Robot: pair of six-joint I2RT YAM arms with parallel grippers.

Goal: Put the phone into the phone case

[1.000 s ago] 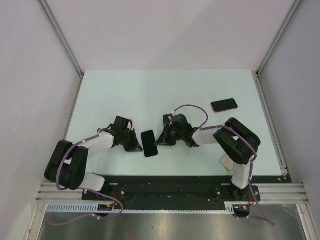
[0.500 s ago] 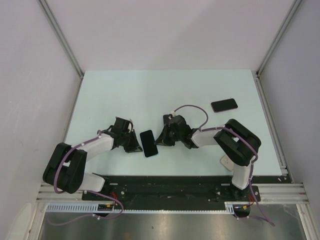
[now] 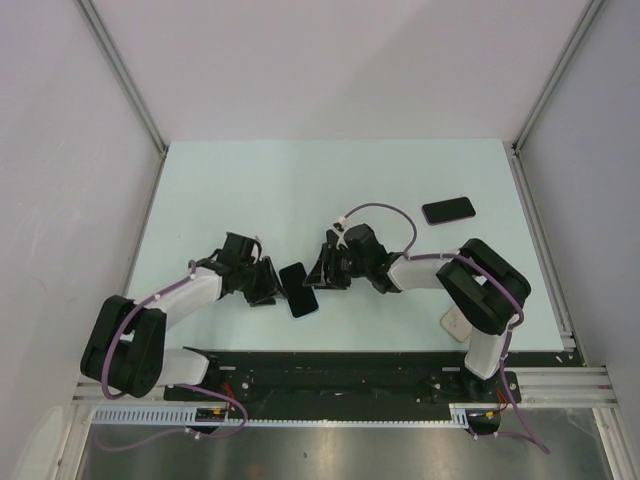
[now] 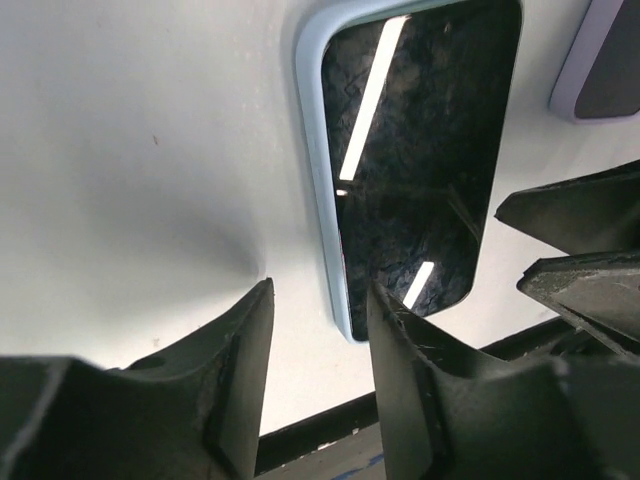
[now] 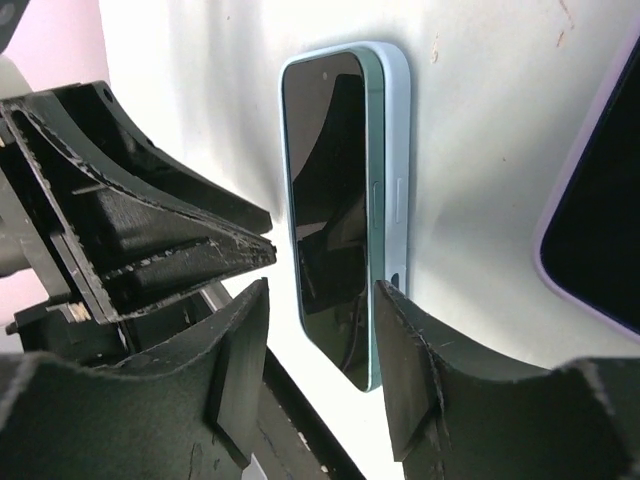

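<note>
Phone (image 3: pixel 298 289): 1, between left pincer (image 3: pixel 270 287) and right pincer (image 3: pixel 322 275); phone case (image 3: pixel 447 210): 1, partly on the phone.

**Phone partly seated in pale blue case**

The phone (image 3: pixel 298 288) lies flat, glossy black screen up, partly inside a pale blue phone case (image 5: pixel 392 150), one long side standing out of the rim. It rests toward 7 o'clock of the table's (image 3: pixel 250 190) middle, long axis running roughly 11 to 5 o'clock.

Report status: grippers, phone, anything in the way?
Left gripper open, right gripper open, both flanking the phone. Phone lies flat, partly in light blue case, ungripped. Second phone far right, not in the way.
</note>
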